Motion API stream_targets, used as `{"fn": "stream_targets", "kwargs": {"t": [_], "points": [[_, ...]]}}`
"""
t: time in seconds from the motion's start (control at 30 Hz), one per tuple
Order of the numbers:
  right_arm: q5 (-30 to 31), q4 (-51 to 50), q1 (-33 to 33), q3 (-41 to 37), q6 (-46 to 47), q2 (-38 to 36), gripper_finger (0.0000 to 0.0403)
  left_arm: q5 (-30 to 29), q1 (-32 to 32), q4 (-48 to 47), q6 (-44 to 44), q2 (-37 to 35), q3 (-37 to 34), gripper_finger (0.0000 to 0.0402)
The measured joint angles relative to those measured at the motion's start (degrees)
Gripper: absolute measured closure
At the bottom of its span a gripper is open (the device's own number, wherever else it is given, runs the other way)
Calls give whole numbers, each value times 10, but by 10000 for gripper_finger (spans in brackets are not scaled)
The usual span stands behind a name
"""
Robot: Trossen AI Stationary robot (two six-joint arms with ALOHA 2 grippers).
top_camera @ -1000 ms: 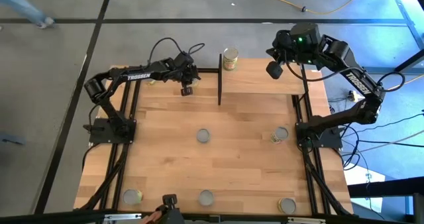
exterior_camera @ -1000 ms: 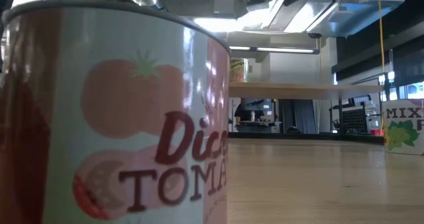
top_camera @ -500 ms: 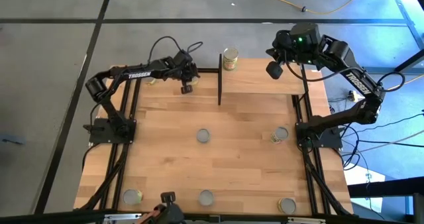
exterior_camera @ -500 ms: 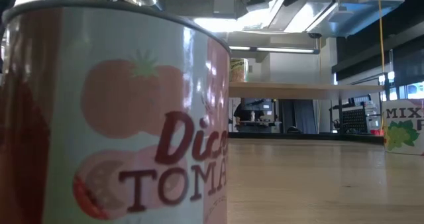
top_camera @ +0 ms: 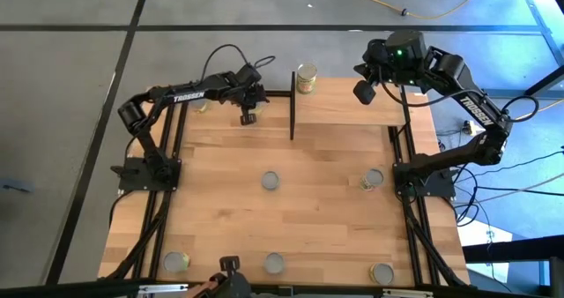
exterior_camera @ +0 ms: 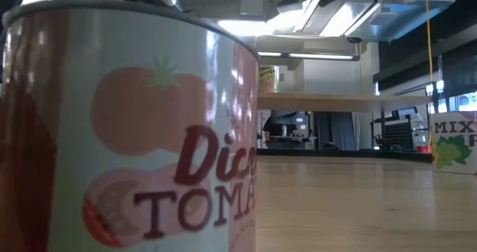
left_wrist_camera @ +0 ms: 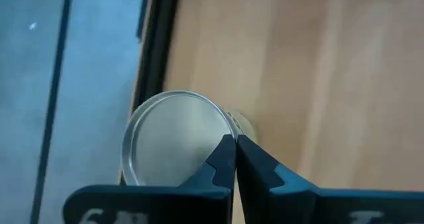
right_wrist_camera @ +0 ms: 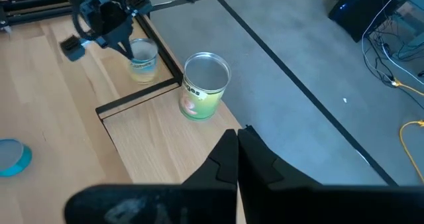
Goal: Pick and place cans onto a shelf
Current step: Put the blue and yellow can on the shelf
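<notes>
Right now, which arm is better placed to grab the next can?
Left. The left pincer hangs shut right above a can standing beside the shelf. The right pincer, also shut, hovers by the can already on the shelf.

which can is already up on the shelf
The can with the yellow-green label, upright at the far left corner of the shelf beside the black upright. The other cans sit lower on the tabletop, including one under the left pincer.
</notes>
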Motion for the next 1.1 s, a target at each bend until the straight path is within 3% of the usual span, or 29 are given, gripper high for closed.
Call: {"fn": "stream_targets", "kwargs": {"t": [0.3,0.53,0.7,1.0,1.1], "points": [[0,0,0,0,-2,0,402,-3,-26,-139,15,0,153,401],[0,0,0,0,-3,0,402,-61,-54,-275,17,-1,296,401],[0,0,0,0,-3,0,402,-57,-75,-354,17,-2,401,401],[0,0,0,0,-3,0,402,-53,-140,-354,15,-3,487,401],[0,0,0,0,-3,0,402,-18,-165,-318,25,-3,487,401]]}}
